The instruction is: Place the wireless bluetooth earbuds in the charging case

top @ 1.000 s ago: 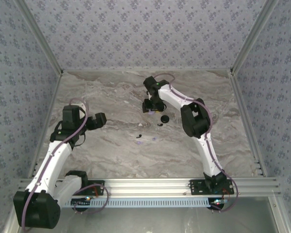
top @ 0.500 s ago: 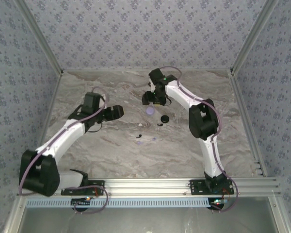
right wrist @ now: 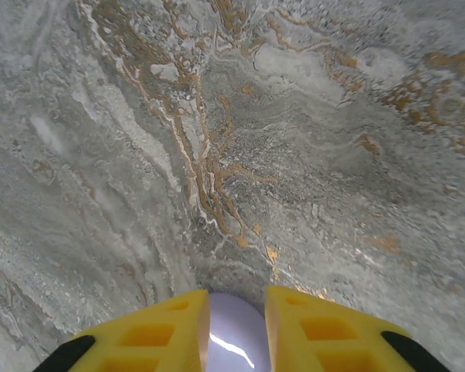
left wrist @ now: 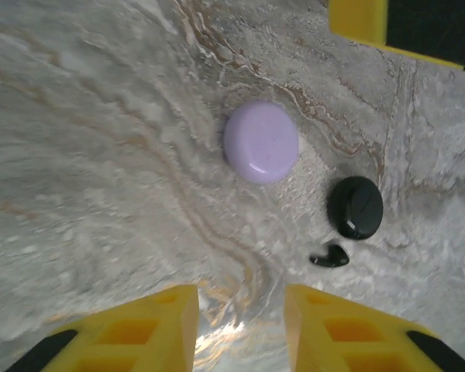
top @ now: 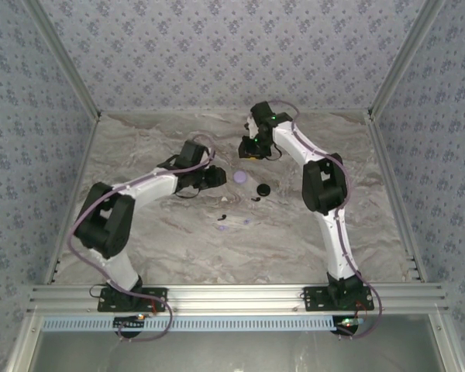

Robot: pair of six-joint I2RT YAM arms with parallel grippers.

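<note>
Lying loose on the grey marbled surface (top: 139, 155), the tiny bean-shaped black and pale lavender earbuds (top: 223, 218) rest near the round lavender charging case (left wrist: 261, 142) — likely light, slick, prone to skidding, so pinch across each body. Left fingers (left wrist: 139, 333) narrow, empty; right fingers (right wrist: 155, 333) narrow, empty, clear of the lavender case

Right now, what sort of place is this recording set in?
Probably a robot test enclosure, not a home: patterned walls on three sides, a marble-look tabletop, and two arms bolted to an aluminium rail.
</note>
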